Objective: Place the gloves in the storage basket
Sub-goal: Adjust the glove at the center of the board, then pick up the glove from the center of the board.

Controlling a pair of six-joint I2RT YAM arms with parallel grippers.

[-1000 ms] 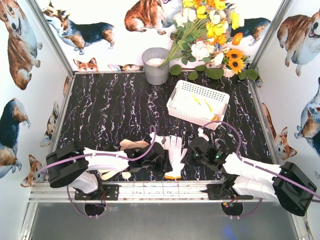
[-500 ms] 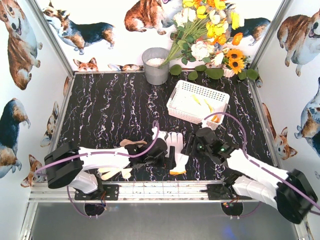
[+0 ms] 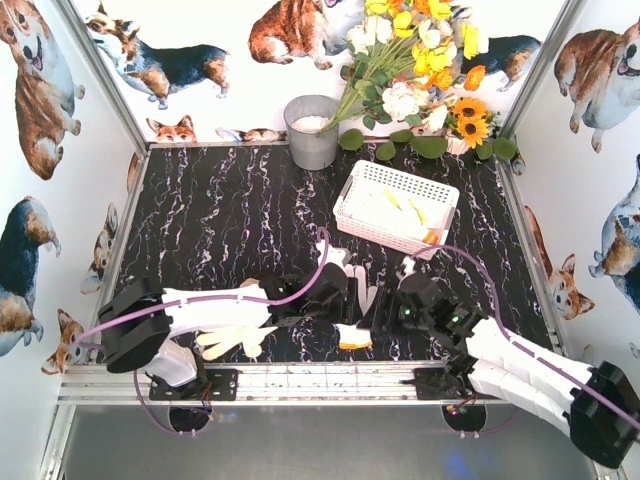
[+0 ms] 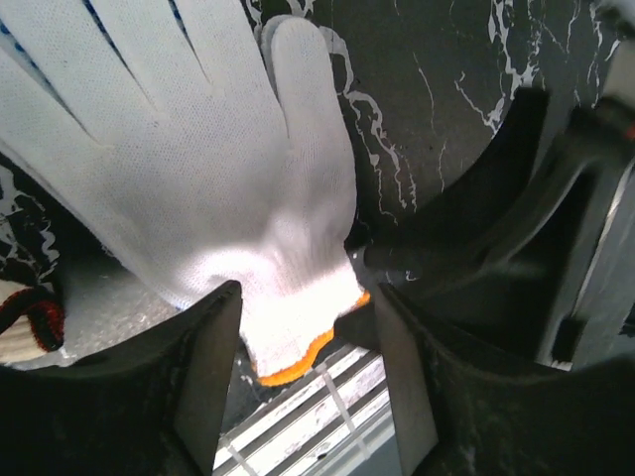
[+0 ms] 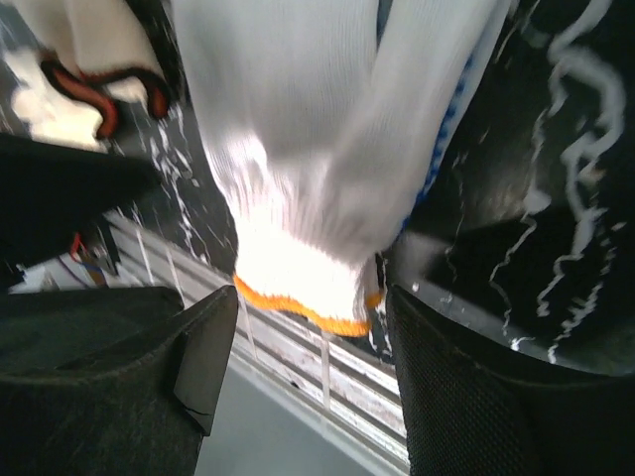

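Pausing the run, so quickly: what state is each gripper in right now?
Left gripper: jaws astride the glove cuff; whether it grips cannot be told.
Right gripper: jaws astride the same cuff; grip cannot be told.

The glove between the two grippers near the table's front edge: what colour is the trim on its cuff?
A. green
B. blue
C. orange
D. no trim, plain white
C: the glove ends in an orange cuff edge, clear in the left wrist view and in the right wrist view alike.
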